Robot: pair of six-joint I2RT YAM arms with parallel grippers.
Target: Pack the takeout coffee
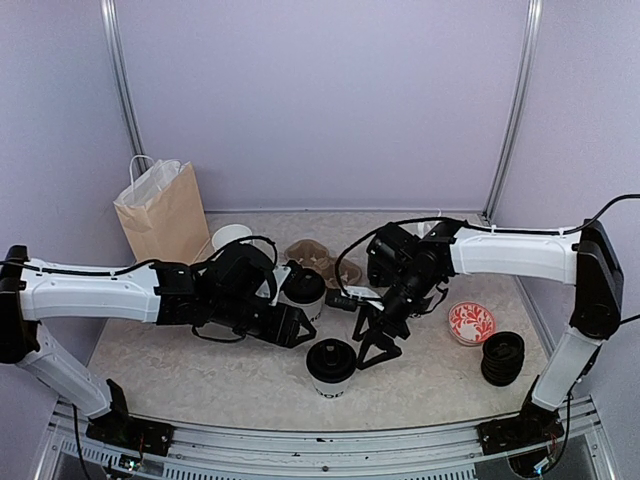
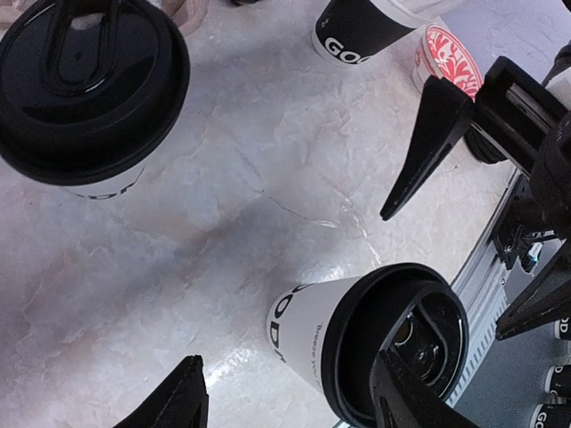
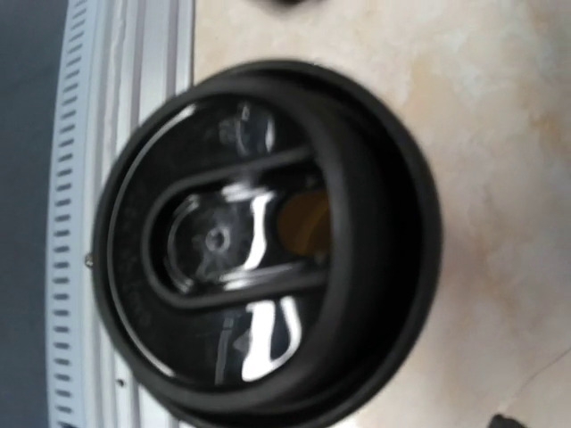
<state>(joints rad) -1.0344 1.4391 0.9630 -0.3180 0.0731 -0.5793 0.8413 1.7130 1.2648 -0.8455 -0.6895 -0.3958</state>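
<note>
Takeout coffee here means two white cups with black lids, both upright on the table (image 1: 200, 370) in the middle of the top view. The far cup (image 1: 303, 288) is just left of centre, and the near cup (image 1: 331, 365) is below it, toward the bottom edge.

At upper left the brown paper bag (image 1: 160, 215) stands upright, well apart from both cups. My left gripper (image 1: 303, 328) sits between the two cups, jaws parted with nothing in them. Its wrist view puts the near cup at lower right, partly behind one finger (image 2: 401, 401). At upper centre the cardboard tray (image 1: 322, 258) lies just behind the far cup. My right gripper (image 1: 378, 345) hangs just right of the near cup, jaws spread wide and empty, its camera looking straight down on that lid.

I judge the step in hand to be pressing the lid firmly onto the near cup. To do it well I should:
- press down on the lid rim
- squeeze lightly
- keep the cup upright
- bring in both arms, one gripper on each side of the lid

Further right are a red-patterned dish (image 1: 471, 323) and a stack of black lids (image 1: 502, 357).

In the left wrist view the near cup shows black letters "OD" above script too fine to read. A black cup (image 2: 352, 27) at the top edge shows white "GOO".
</note>
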